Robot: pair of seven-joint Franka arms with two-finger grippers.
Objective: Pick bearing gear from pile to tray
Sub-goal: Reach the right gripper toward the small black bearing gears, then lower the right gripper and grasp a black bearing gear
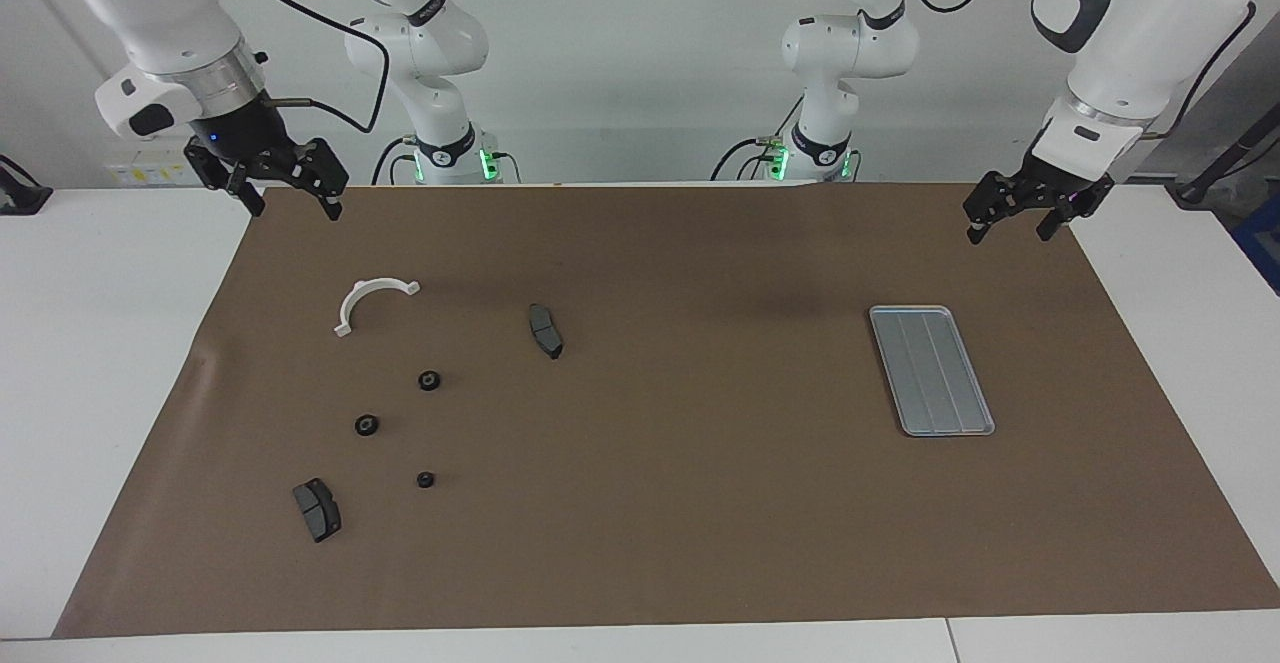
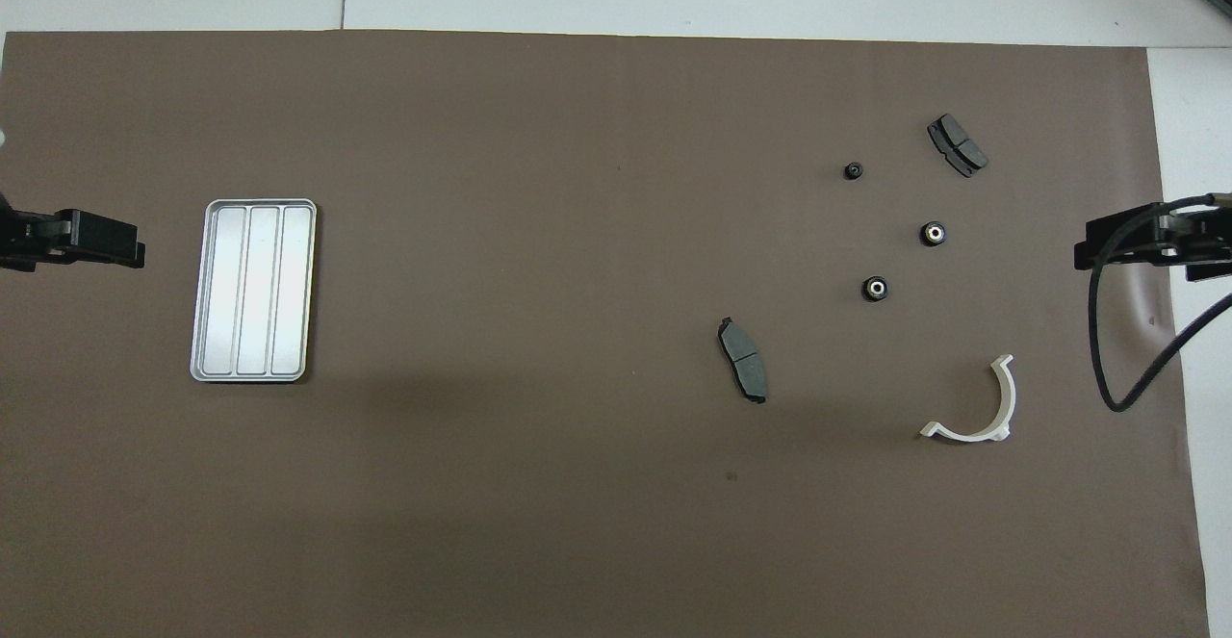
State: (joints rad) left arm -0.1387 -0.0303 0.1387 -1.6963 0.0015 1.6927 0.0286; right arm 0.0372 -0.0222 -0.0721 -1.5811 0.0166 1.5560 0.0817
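Currently, three small black round gears (image 1: 429,380), two with pale centres, are seen scattered on the brown mat, among two grey pads (image 1: 545,330) and a white bracket (image 1: 372,302), well apart from the ridged silver tray (image 1: 931,370). Both the left tool (image 1: 1012,217) and right tool (image 1: 293,201) are held released, grasping nothing.

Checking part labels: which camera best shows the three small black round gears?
The overhead view: two of the small black round gears show their pale centre hubs, seen straight down. The facing view shows the same gears slantwise as dark discs, hubs barely visible.
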